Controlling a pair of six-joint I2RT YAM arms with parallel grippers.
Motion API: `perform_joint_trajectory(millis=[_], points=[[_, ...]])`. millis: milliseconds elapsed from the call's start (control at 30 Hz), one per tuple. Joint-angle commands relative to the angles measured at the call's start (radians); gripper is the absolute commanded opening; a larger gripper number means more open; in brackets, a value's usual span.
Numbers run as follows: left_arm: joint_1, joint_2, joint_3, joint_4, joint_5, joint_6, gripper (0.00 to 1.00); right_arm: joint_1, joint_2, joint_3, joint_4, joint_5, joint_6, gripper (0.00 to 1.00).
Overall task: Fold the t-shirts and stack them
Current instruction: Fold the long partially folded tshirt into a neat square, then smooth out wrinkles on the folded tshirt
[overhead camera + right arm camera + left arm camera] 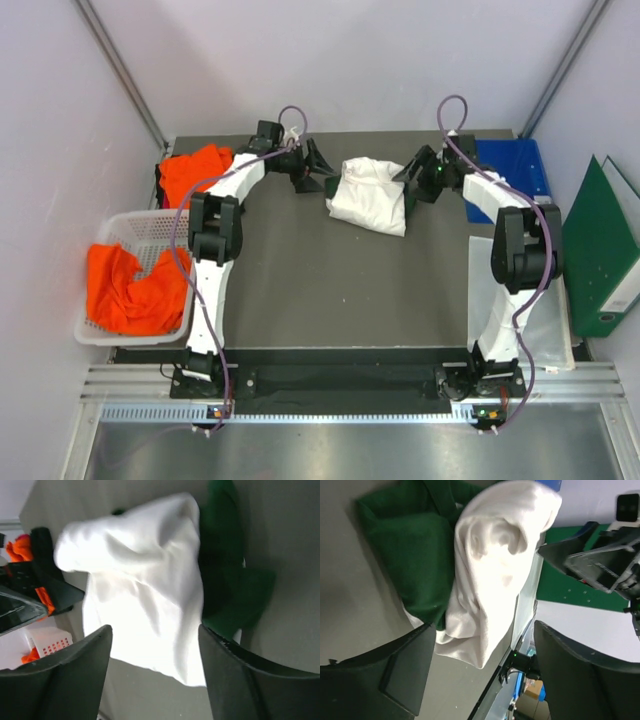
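Observation:
The white t-shirt with dark green sleeves [370,195] lies crumpled at the far middle of the table; it also shows in the left wrist view [490,580] and the right wrist view [145,590]. My left gripper [312,166] is open just left of it, not touching. My right gripper [415,178] is open just right of it, its jaws facing the cloth. An orange t-shirt [195,170] lies at the far left edge. More orange cloth [135,290] fills the basket.
A white mesh basket [150,228] stands at the left edge. A blue tray [515,165] lies at the far right. A green folder [605,250] stands at the right. A white sheet [555,330] lies under the right arm.

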Motion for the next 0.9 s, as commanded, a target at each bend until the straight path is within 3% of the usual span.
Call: perform_joint_trajectory(millis=[0, 233, 333, 467, 500, 533, 600, 633, 733, 867], points=[[-0.040, -0.092, -0.037, -0.068, -0.009, 0.110, 0.79, 0.008, -0.034, -0.053, -0.028, -0.091, 0.005, 0.67], [-0.076, -0.107, -0.057, -0.084, -0.014, 0.133, 0.72, 0.008, -0.048, -0.116, -0.059, -0.094, -0.012, 0.64], [-0.085, -0.118, -0.078, -0.084, -0.011, 0.141, 0.59, 0.011, -0.039, -0.122, -0.048, -0.106, -0.010, 0.63], [-0.099, -0.121, -0.101, -0.084, 0.000, 0.144, 0.29, 0.017, -0.008, -0.117, -0.045, -0.126, -0.012, 0.58], [-0.100, -0.122, -0.108, -0.083, 0.000, 0.144, 0.12, 0.017, 0.002, -0.117, -0.040, -0.132, -0.010, 0.55], [-0.102, -0.130, -0.118, -0.084, -0.002, 0.147, 0.00, 0.019, 0.009, -0.117, -0.036, -0.147, -0.010, 0.46], [-0.103, -0.139, -0.132, -0.084, -0.011, 0.151, 0.00, 0.022, 0.016, -0.117, -0.029, -0.163, -0.009, 0.36], [-0.103, -0.151, -0.146, -0.088, -0.016, 0.154, 0.00, 0.022, 0.019, -0.114, -0.029, -0.173, -0.009, 0.25], [-0.103, -0.168, -0.172, -0.112, -0.026, 0.171, 0.00, 0.023, 0.003, -0.117, -0.048, -0.175, -0.015, 0.11], [-0.103, -0.201, -0.210, -0.173, -0.048, 0.203, 0.00, 0.022, -0.054, -0.125, -0.111, -0.146, -0.044, 0.05]])
